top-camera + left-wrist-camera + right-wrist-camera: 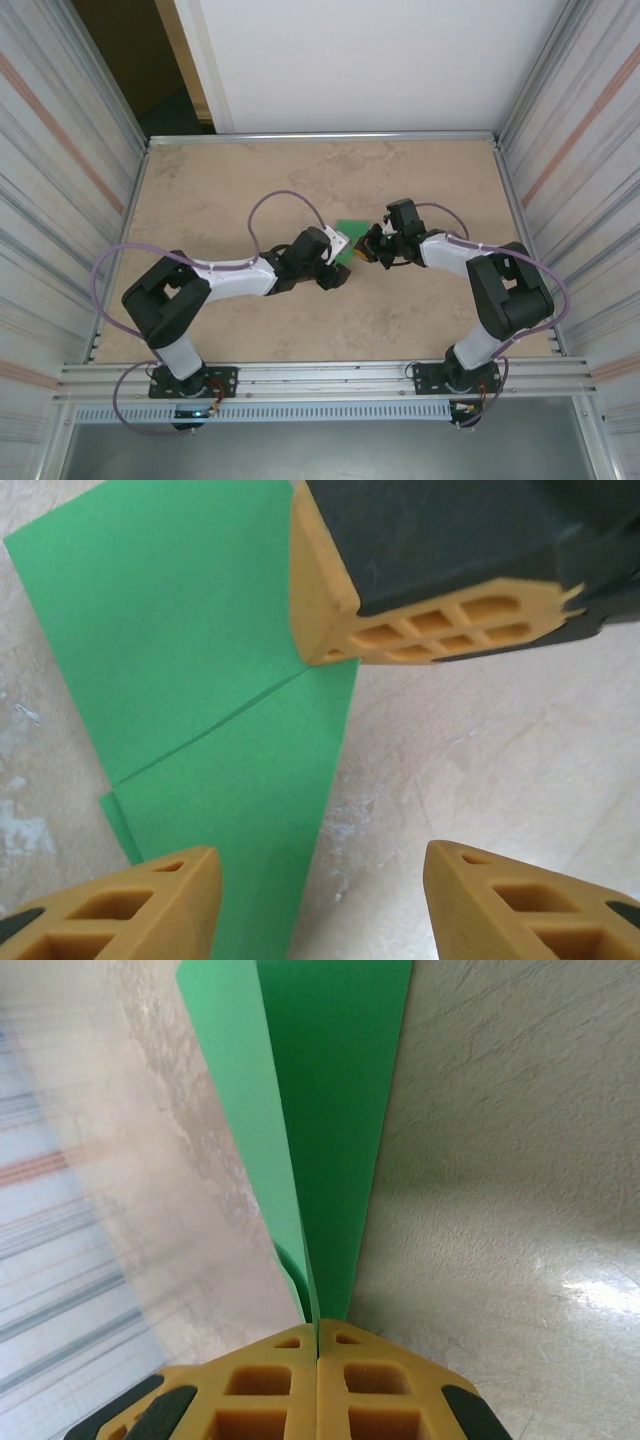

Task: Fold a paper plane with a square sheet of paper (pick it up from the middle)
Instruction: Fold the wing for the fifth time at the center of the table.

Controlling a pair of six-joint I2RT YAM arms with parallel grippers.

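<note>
The green sheet of paper (349,231) is folded into layers and sits mid-table between the two grippers. In the left wrist view the paper (200,640) lies flat with a crease across it. My left gripper (320,905) is open, one finger over the paper and the other over bare table. My right gripper (317,1338) is shut on the paper's (340,1110) narrow folded end, and the layers fan away from its fingertips. The right gripper's fingers (420,630) show pinching the paper's corner in the left wrist view. From above, the left gripper (336,268) and right gripper (370,249) nearly meet.
The beige tabletop (250,190) is walled by metal panels on the left (60,180) and right (580,150), with a rail (320,375) along the near edge. Purple cables loop over both arms.
</note>
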